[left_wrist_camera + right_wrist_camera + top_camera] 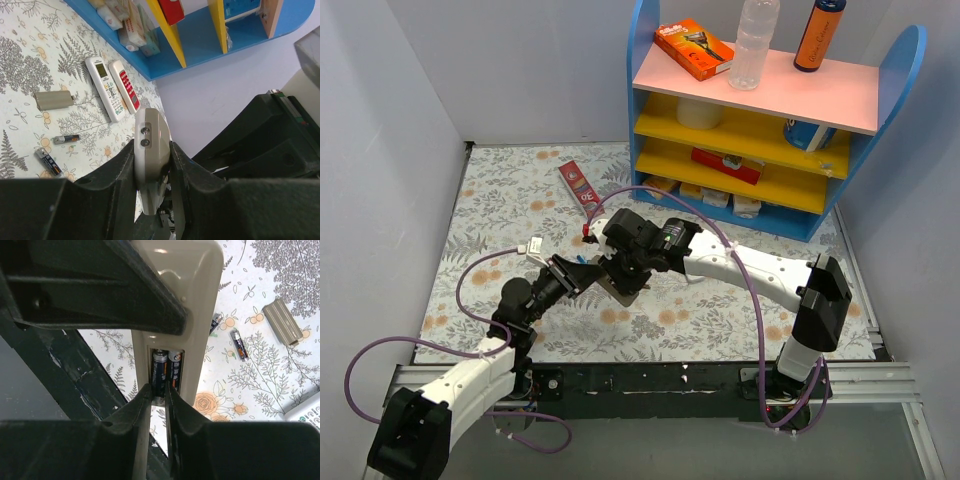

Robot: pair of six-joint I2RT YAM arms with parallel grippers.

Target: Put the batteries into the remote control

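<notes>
My left gripper point(152, 146) is shut on the beige remote control point(151, 150) and holds it edge-on above the cloth. In the right wrist view the remote control point(200, 300) shows its open back compartment. Two dark batteries point(160, 371) point(175, 371) lie side by side in it. My right gripper point(159, 390) has its jaws narrowly apart, flanking the lower end of the left battery; whether they grip it is unclear. Two more batteries point(66, 139) point(49, 162) lie loose on the cloth. From above, both grippers point(590, 272) point(620, 262) meet at the remote control point(626, 287).
The beige battery cover point(52, 100) lies on the floral cloth. A white remote with a greenish screen point(105, 87) and a red-faced remote point(127, 90) lie beyond it, near the blue and yellow shelf point(770, 130). A red box point(578, 183) lies at the back.
</notes>
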